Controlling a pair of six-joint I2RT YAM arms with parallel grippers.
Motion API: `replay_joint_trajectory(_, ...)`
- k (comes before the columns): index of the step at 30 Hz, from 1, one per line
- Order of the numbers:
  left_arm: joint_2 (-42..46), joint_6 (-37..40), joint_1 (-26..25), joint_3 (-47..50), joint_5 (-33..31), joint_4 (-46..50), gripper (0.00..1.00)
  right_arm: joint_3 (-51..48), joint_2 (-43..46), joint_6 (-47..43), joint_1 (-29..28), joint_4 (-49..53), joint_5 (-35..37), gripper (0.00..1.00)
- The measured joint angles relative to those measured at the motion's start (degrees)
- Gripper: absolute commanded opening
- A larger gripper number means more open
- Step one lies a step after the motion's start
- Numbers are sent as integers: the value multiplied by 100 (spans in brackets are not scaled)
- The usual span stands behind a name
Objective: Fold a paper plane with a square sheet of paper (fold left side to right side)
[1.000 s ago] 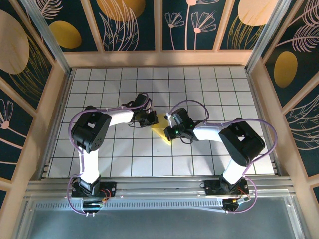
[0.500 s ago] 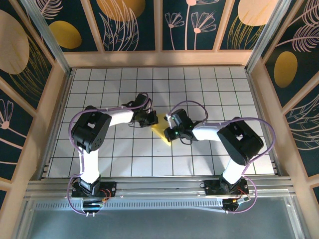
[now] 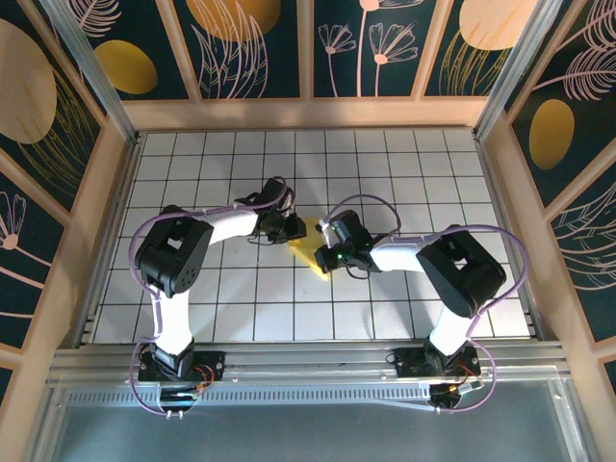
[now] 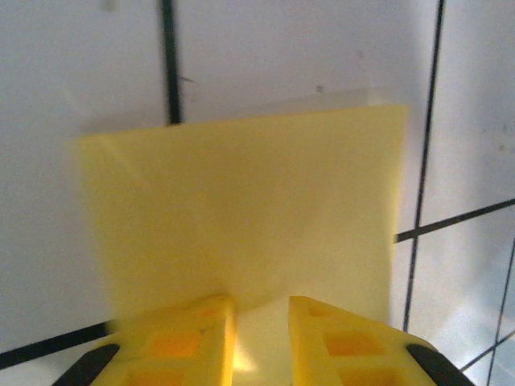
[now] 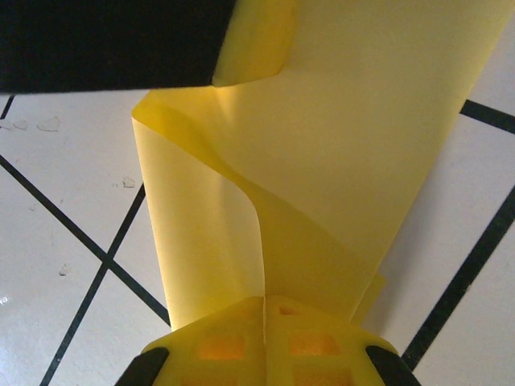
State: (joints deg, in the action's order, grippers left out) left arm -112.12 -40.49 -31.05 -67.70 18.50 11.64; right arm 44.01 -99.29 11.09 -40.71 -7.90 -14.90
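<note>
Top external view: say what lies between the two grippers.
The yellow sheet of paper lies between the left gripper and the right gripper, seen in the top external view.

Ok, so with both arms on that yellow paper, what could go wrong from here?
The right jaws are shut on the yellow paper, which bows up in a loose curl. Laid down like that, the crease could land crooked.
The left jaws stand slightly apart at the paper's edge, so they likely aren't holding it. A pull from the right might drag the whole sheet across the table instead of folding it.
</note>
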Motion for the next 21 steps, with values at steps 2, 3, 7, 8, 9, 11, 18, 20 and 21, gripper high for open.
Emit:
replay_joint_trajectory(2,212,-4,122,48,-136,66,20,0,-13,2,0,-31,-15,0)
replay_joint_trajectory(3,356,0,179,105,-208,68,18,0,-15,2,0,-42,-17,0)
replay_joint_trajectory(7,1250,35,339,581,-354,-63,9,0,-26,2,0,-70,-20,0)
replay_joint_trajectory(8,1495,39,337,774,-323,-177,7,0,-26,2,0,-70,-20,0)
replay_joint_trajectory(9,1681,39,332,962,-245,-319,7,0,-26,2,0,-70,-20,0)
replay_joint_trajectory(11,2006,-9,297,1414,22,-656,5,0,-26,2,0,-70,-20,0)
replay_joint_trajectory(18,1851,-302,-190,2135,728,-1421,3,0,-28,2,0,-70,-20,0)
replay_joint_trajectory(20,1740,-422,-315,2166,837,-1637,2,0,-28,4,0,-70,-20,0)
replay_joint_trajectory(21,1685,-490,-345,2179,866,-1762,2,0,-28,2,0,-70,-20,0)
